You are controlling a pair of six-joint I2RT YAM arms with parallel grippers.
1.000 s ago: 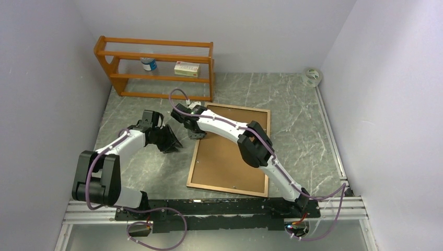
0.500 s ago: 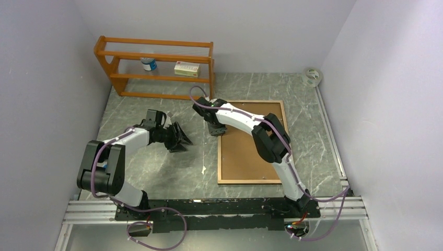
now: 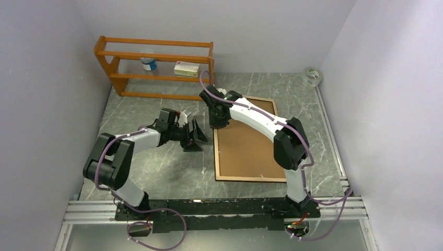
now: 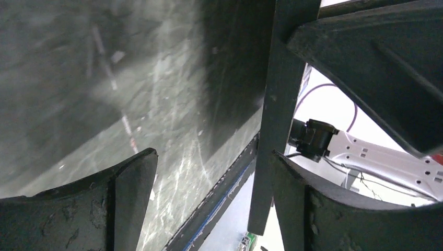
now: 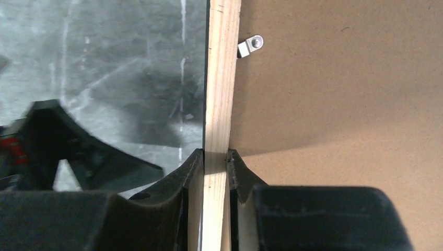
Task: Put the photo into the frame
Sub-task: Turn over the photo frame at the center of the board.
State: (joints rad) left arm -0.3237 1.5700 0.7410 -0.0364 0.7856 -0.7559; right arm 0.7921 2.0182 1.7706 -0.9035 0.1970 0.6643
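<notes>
One edge of the frame [image 5: 219,94] clenched in right fingers [image 5: 175,183]; left fingers [image 4: 125,198] gape empty; front hidden.

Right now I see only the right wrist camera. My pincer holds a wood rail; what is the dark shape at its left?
Observer: The left pincer; from the top camera it stands open beside the frame, apart from it.
Operator: Which rail do I hold?
Observer: The right pincer grips the left rail, toward its far end.
Operator: Is the photo visible?
Observer: In no view; only the brown backing board faces up.
</notes>
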